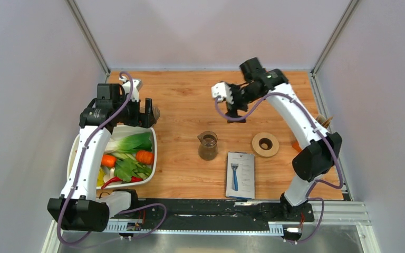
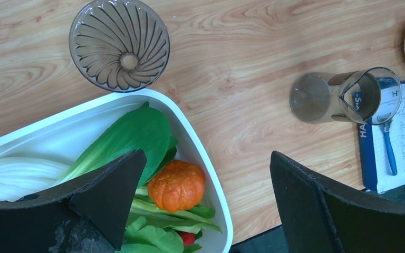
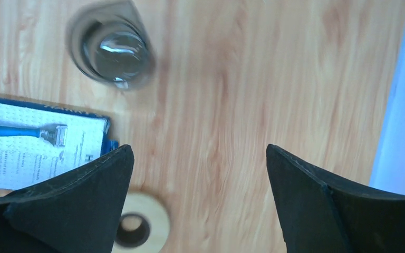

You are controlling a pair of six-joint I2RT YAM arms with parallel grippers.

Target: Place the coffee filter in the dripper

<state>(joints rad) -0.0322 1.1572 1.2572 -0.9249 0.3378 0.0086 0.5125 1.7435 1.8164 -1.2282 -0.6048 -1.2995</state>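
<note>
The dripper (image 2: 118, 45), a translucent brownish ribbed cone, stands upright on the wooden table just beyond the white bowl; in the top view (image 1: 156, 112) it peeks out beside my left gripper (image 1: 151, 113). My left gripper (image 2: 208, 155) is open and empty, hovering over the bowl's rim, short of the dripper. My right gripper (image 3: 199, 147) is open and empty, high over the middle of the table (image 1: 235, 115). A light-tan paper edge (image 1: 325, 122) shows at the table's right edge behind the right arm; it looks like the coffee filter, mostly hidden.
A white bowl (image 1: 153, 158) of toy vegetables sits at the left. A glass carafe (image 1: 208, 145), a wooden ring (image 1: 265, 144) and a razor package (image 1: 240, 174) lie mid-table. Grey walls enclose the table.
</note>
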